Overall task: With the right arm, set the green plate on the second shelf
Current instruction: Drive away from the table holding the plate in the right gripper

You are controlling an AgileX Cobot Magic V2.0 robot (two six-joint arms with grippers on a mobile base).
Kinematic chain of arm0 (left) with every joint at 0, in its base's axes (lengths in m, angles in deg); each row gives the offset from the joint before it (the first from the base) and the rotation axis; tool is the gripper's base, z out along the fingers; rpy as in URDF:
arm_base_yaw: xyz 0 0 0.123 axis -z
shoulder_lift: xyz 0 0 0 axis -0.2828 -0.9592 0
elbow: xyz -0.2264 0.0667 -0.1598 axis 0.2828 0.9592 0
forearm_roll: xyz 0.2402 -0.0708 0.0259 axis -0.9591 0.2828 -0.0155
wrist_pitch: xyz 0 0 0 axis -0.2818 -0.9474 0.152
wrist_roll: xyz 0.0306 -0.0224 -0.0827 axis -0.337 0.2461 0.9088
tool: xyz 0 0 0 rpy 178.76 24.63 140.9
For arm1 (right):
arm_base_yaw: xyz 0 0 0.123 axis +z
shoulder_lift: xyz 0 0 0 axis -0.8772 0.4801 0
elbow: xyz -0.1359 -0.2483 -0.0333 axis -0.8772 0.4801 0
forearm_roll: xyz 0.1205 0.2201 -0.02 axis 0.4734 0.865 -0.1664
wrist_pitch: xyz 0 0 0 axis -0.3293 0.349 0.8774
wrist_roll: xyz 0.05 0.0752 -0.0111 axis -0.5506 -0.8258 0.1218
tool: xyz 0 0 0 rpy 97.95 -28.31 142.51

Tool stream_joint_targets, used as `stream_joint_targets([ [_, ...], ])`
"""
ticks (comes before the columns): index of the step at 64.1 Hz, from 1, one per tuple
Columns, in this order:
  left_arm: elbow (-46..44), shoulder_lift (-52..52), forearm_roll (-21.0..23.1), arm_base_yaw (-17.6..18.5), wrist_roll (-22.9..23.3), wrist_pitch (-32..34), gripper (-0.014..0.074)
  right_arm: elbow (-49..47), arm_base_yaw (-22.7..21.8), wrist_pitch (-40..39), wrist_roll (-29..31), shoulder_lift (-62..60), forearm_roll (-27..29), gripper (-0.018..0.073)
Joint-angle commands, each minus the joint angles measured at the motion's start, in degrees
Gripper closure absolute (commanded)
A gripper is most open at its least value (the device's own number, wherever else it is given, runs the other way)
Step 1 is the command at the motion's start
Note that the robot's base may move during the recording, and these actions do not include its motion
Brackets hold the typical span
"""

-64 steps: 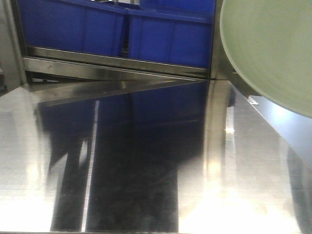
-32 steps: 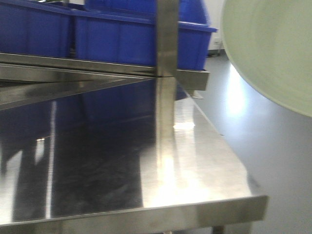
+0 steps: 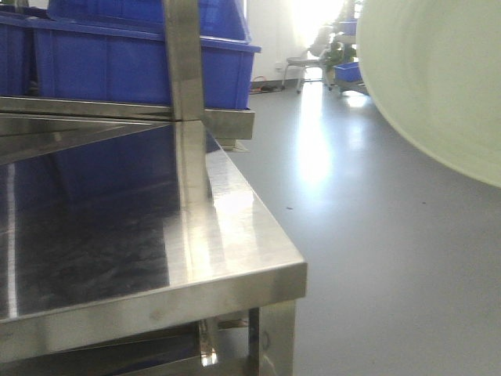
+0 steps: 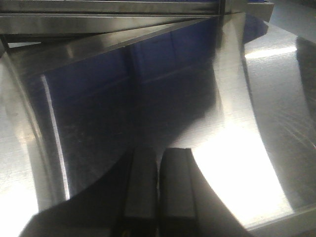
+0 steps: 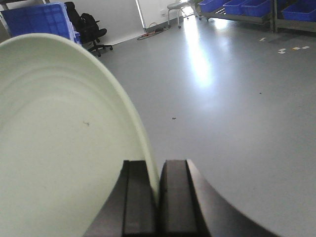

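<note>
Green plate is clamped by its rim in the right gripper, held up over grey floor just beside the steel table. Left gripper hovers above the tabletop, fingers together

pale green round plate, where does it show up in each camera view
Front view: pale green round plate fills the upper right corner, cropped.
Left wrist view: not in it.
Right wrist view: plate fills the left half, rim clamped in the right gripper.
Shared landmark: glossy grey floor with bright glare, front and right wrist views.
</note>
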Motion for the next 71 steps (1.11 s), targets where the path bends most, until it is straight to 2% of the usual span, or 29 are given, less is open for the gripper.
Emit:
stream_joint_targets([
  [1, 2.4, 1.1, -0.1, 0.4, 0.3, 3.6, 0.0472, -1.9, -0.5, -6.5, -0.1, 0.3, 0.1, 0.0504],
  [71, 2.4, 1.1, -0.1, 0.4, 0.3, 3.6, 0.0472, -1.9, -0.5, -6.5, -0.1, 0.3, 0.1, 0.0504],
])
